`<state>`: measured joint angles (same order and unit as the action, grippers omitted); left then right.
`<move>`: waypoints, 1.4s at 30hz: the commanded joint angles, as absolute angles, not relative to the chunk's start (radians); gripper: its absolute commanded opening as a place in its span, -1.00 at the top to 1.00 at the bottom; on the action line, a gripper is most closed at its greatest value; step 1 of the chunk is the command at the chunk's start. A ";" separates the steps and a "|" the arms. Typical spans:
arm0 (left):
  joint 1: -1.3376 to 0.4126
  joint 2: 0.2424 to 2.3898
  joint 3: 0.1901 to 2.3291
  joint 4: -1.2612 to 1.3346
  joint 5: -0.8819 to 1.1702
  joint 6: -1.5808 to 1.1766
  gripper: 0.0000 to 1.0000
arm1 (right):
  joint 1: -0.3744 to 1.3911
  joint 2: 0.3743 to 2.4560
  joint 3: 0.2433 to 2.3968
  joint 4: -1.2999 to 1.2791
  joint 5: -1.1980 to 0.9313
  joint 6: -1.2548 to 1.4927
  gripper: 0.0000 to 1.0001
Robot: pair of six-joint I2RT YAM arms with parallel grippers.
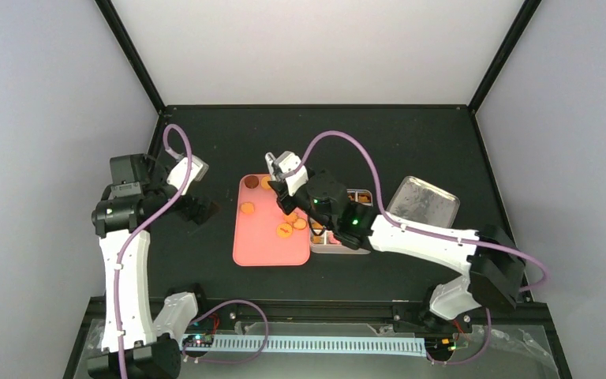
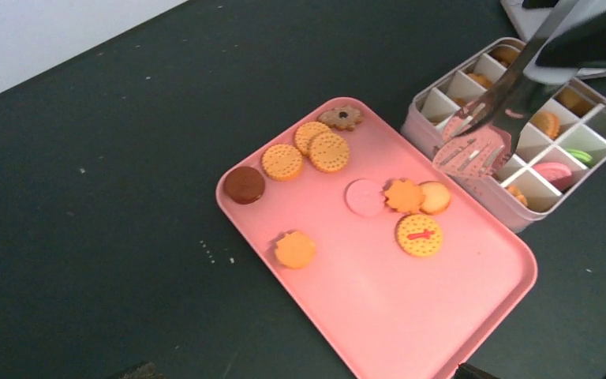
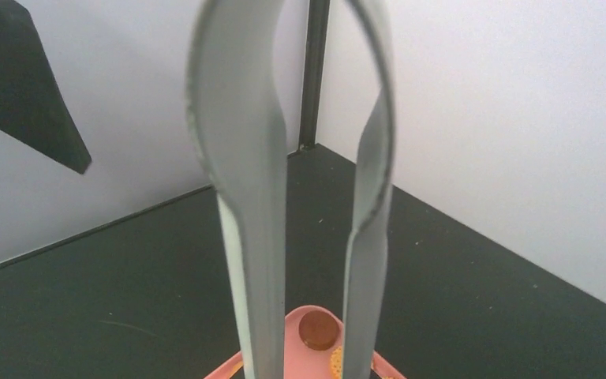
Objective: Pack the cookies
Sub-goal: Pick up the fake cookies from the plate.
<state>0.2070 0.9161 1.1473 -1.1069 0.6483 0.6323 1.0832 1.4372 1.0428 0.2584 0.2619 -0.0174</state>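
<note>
Ten cookies (image 2: 329, 151): loose on the pink tray (image 2: 410, 316) (mostly orange, one pink, two brown); several more sit in box compartments.
Divided box (image 2: 450, 170): just beside the tray's edge.
Right gripper (image 1: 293, 197): clenched on metal tongs (image 2: 473, 150), tips apart over the box rim.
Left gripper (image 1: 197, 209): left of the tray, fingers spread, empty.

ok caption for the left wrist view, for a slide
Metal tongs poised over the edge of a divided box, beside a pink tray of loose cookies.
</note>
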 commanded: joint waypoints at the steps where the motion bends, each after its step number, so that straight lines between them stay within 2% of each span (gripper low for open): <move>1: 0.247 0.887 1.131 -1.083 0.646 0.616 -0.98 | 1.088 1.493 1.063 0.372 0.288 0.045 0.44; 13: 0.247 0.849 0.996 -1.004 0.757 0.675 -0.98 | 1.081 1.629 1.067 0.333 0.343 0.118 0.40; 18: 0.248 0.832 0.966 -1.019 0.755 0.718 -0.97 | 1.056 1.670 1.077 0.338 0.303 0.155 0.37; 24: 0.246 0.860 0.962 -1.005 0.781 0.720 -0.98 | 1.050 1.766 1.194 0.283 0.308 0.123 0.37; 29: 0.245 0.899 0.966 -0.987 0.807 0.708 -0.98 | 1.025 1.801 1.222 0.282 0.277 0.139 0.29; 42: 0.246 0.923 1.001 -0.997 0.834 0.695 -0.97 | 0.964 1.905 1.308 0.255 0.215 0.135 0.26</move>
